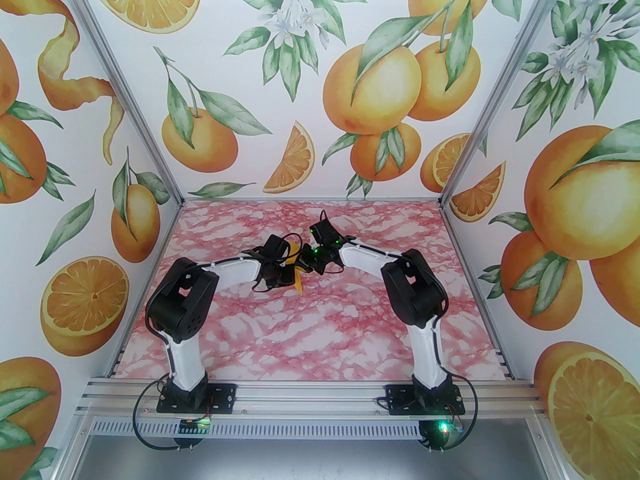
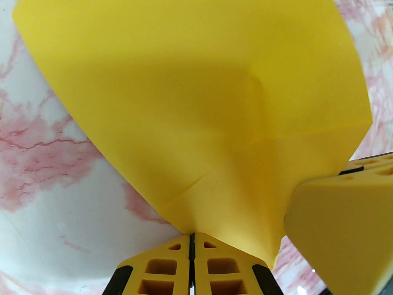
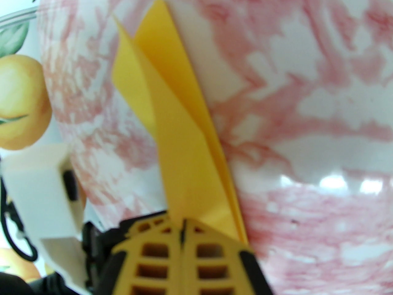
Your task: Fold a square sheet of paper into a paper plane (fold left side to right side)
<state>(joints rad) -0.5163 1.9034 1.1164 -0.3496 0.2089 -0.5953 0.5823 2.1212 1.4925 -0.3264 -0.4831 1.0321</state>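
Nearest you, your left hand (image 2: pixel 191 234) is pressed together on a corner of the paper (image 2: pixel 196 88). Just beside it, your right hand (image 3: pixel 183 223) pinches the folded layers, likely to hold the edges matched for creasing. The paper fans out between them, pink desk (image 2: pixel 46 195) beyond.

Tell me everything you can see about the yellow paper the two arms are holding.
The paper is thin, plain yellow-orange and matte, already folded into overlapping layers with sharp creases and a small dent. From the right wrist it looks long and narrow, with two pointed tips fanning apart at the far end. It is held between the arms over the pink marbled table. The left gripper and the right gripper each pinch it with shut jaws.
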